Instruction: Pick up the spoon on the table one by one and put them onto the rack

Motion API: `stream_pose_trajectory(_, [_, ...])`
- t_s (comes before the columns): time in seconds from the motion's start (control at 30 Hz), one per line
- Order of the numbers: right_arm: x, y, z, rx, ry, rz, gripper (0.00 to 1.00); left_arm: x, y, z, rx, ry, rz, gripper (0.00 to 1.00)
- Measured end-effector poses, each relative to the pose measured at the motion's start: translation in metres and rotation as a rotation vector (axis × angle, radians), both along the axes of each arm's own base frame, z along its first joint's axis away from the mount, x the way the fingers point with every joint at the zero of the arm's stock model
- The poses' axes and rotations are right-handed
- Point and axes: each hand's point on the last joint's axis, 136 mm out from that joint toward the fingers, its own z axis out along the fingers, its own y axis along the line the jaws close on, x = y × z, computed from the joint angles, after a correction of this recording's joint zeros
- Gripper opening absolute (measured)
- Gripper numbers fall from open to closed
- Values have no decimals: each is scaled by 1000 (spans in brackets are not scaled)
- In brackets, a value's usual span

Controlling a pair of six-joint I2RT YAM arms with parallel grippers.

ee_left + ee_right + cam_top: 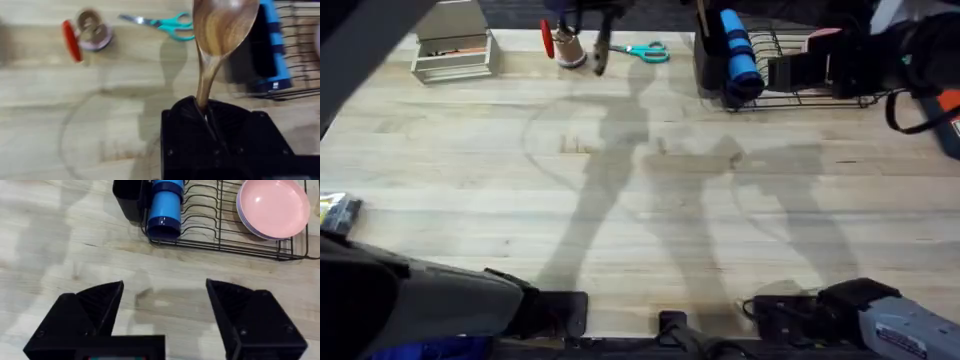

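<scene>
A brown wooden spoon (222,30) stands up out of my left gripper (205,107), which is shut on its slim handle. The oval bowl is held above the table (470,180), in front of the black cutlery holder (250,55). The black wire rack (810,95) stands at the far right of the table, with the cutlery holder (710,60) at its left end. My right gripper (165,292) is open with nothing between its fingers, high over bare wood short of the rack (220,245).
A blue cup (164,205) and pink plates (272,207) sit in the rack. Teal-handled scissors (645,50), a small jar (568,48) with a red lid (547,40) and a beige box (453,50) line the far edge.
</scene>
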Motion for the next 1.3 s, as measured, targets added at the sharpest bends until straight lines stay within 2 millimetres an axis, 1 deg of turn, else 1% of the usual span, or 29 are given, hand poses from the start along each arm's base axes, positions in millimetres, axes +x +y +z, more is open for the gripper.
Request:
stream_pose_trajectory(0.1, [0,0,0,0,1,0,992,4,-22,6,-18,-41,-44,43])
stream_pose_trajectory(0.13, [-1,0,-1,-1,3,0,992,13,-49,0,-52,-60,-103,43])
stream_pose_trajectory(0.27, [-1,0,-1,-1,4,0,992,26,-75,-9,-125,-63,-146,43])
stream_pose_trajectory(0.47, [-1,0,-1,-1,4,0,992,49,-100,-13,-228,-101,-168,43])
stream_pose_trajectory(0.7, [-1,0,-1,-1,4,0,992,76,-125,-18,-293,-181,-195,45])
stream_pose_trajectory(0.93, [-1,0,-1,-1,4,0,992,92,-157,-15,-343,-282,-248,45])
stream_pose_trajectory(1.0, [-1,0,-1,-1,4,0,992,104,-179,-17,-376,-359,-289,45])
stream_pose_trajectory(1.3, [-1,0,-1,-1,4,0,992,125,-193,-26,-418,-462,-305,45])
